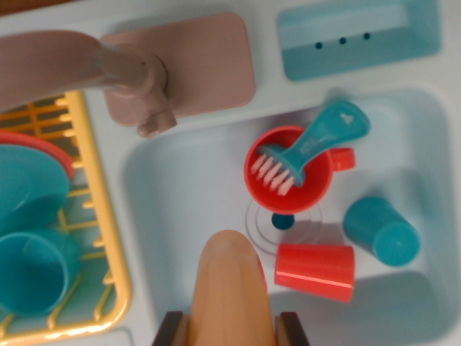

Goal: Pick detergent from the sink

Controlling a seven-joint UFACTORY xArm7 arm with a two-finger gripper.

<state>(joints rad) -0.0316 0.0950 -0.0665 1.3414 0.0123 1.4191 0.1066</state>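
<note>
Detergent (230, 288) seemingly between claw (232, 333) jaws.

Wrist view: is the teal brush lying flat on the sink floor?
No. The teal brush rests across the red cup, bristles over its opening, handle pointing toward the sink's back rim.

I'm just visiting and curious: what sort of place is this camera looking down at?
Most likely a toy kitchen sink set, not a real kitchen. A pale plastic sink holds bright cups and a brush, a stubby tap stands at its back rim, and a yellow rack with dishes sits beside it.
</note>
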